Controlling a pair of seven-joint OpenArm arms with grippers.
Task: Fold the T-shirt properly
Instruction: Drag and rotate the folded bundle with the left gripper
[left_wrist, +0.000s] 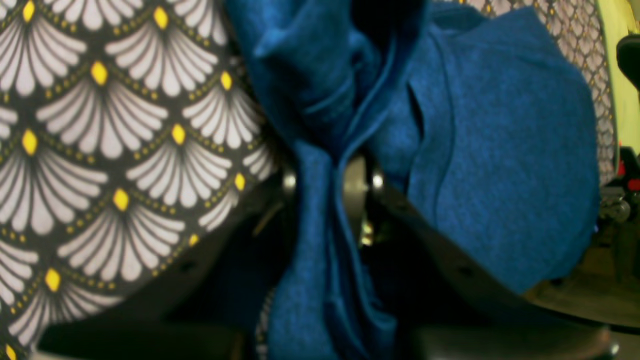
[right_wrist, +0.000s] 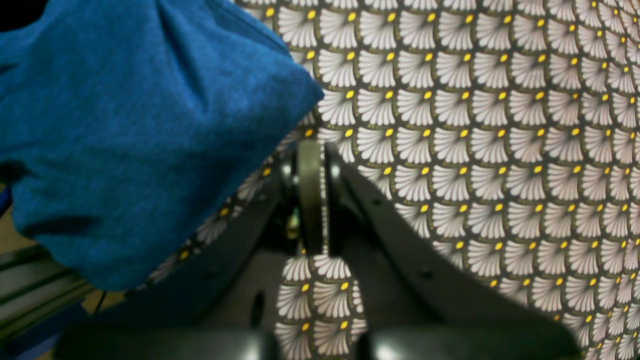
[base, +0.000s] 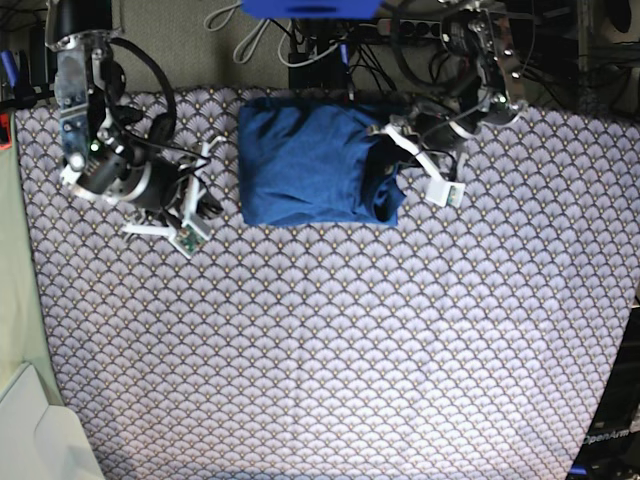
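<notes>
Lying near the far edge of the tablecloth (base: 330, 350), about midway along it, already folded into a compact block: the T-shirt (base: 315, 165). Pinched at its side edge by the left gripper (left_wrist: 332, 195), jaws nearly shut, with a bunched ridge of blue knit squeezed between them. Held this way probably to lift that side and carry it over for the next fold, since loose cloth bulges there. Parked just beside the opposite edge of the garment: the right gripper (right_wrist: 312, 200), jaws pressed together, nothing between them, only pattern below. Kept apart from the fabric, seemingly to leave room for the fold and stay ready to press or steady. Risk judged: bunched layers slipping and spoiling the neat shape.
</notes>
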